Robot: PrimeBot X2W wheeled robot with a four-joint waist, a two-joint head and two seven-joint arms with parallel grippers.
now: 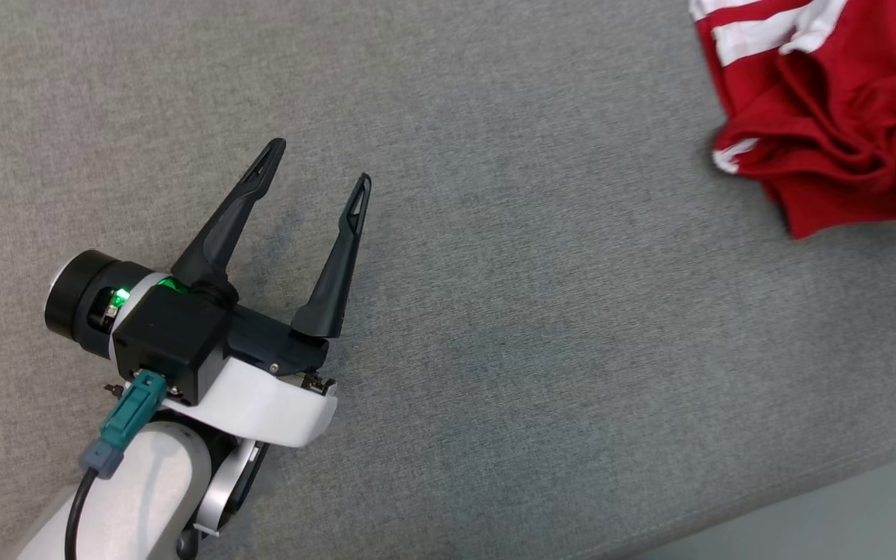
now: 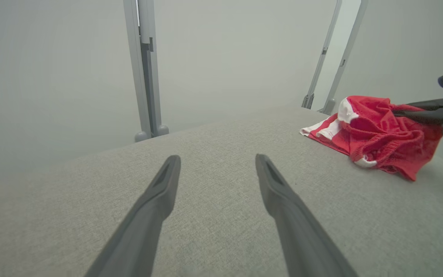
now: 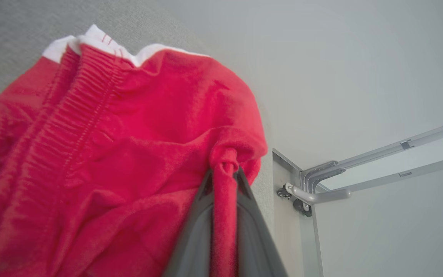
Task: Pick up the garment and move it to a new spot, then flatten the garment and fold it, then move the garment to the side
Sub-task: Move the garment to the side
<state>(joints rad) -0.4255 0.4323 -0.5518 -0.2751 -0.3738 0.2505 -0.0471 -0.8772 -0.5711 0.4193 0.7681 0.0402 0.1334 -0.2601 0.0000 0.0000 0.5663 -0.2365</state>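
The garment (image 1: pixel 829 109) is red with white stripes and an elastic waistband, crumpled at the upper right of the grey table. In the left wrist view the garment (image 2: pixel 375 134) lies bunched at the right, with my right gripper (image 2: pixel 398 109) reaching into it from the right edge. In its own wrist view my right gripper (image 3: pixel 223 175) is shut on a pinched fold of the garment (image 3: pixel 110 154), which hangs partly lifted. My left gripper (image 1: pixel 322 165) hovers open over bare table at the left, far from the cloth, and its fingers (image 2: pixel 160 192) hold nothing.
The grey fabric table surface (image 1: pixel 541 327) spreads wide between my left gripper and the garment. Its front edge runs along the lower right, with pale floor (image 1: pixel 868 513) beyond. Metal frame posts (image 2: pixel 144 69) stand behind the table.
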